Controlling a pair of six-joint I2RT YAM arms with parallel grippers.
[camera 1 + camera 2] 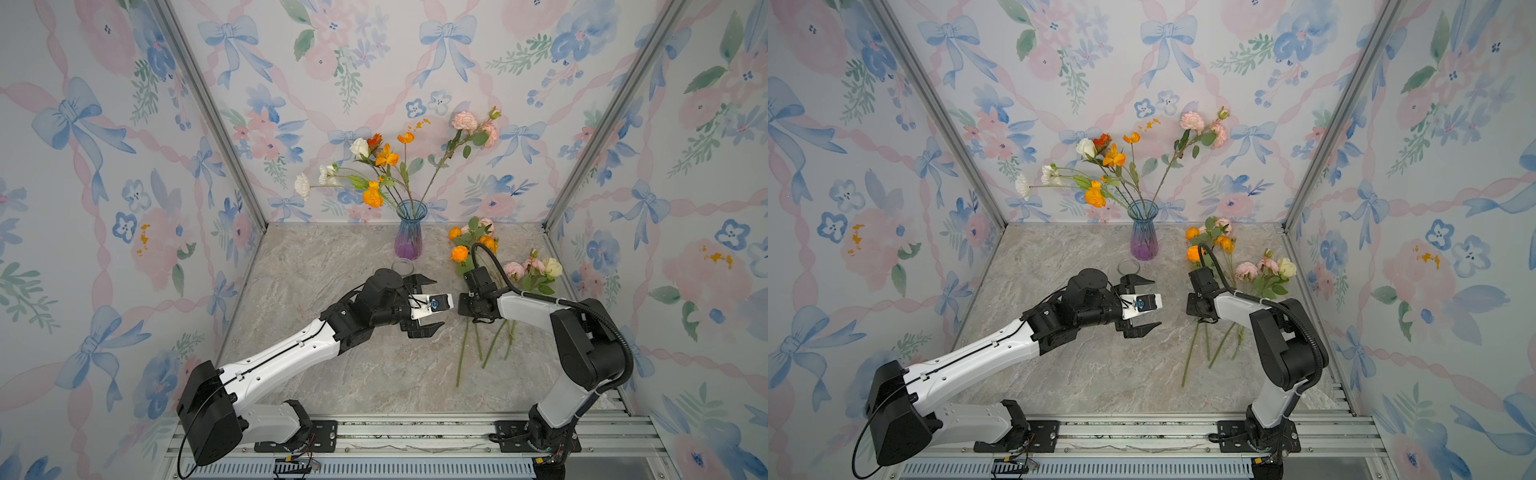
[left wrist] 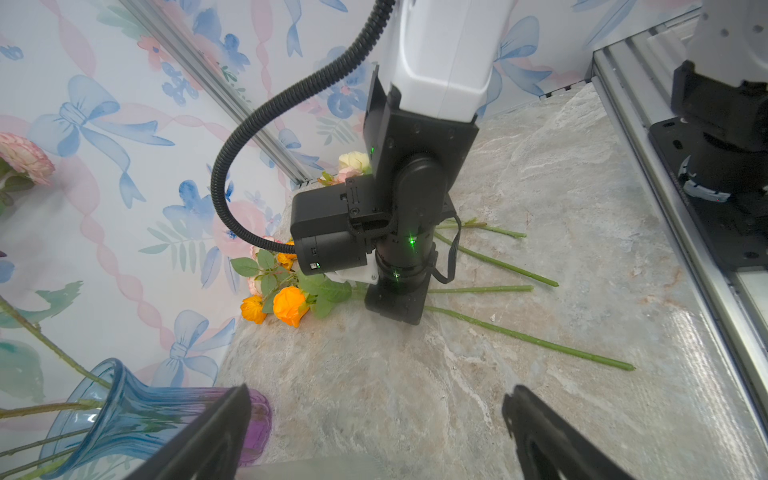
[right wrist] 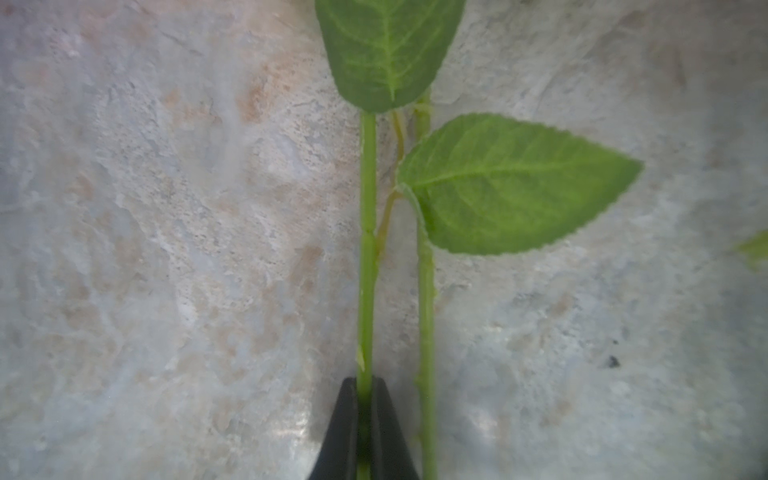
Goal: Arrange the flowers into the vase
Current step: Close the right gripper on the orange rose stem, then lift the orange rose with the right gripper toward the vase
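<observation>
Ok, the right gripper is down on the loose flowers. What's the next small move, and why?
Probably lift the right gripper straight up a little. In the right wrist view its jaws are shut on one green stem lying on the table, with a second stem close beside it. A short vertical lift should free the held one before carrying it to the vase.

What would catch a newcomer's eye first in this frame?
The blue-to-purple glass vase stands at the back centre, holding orange, white and pink flower sprays. To its right, loose orange and pink sprays lie on the marbled tabletop, where the right pincer is shut on one thin green stem. The left pincer hovers open mid-table.
</observation>
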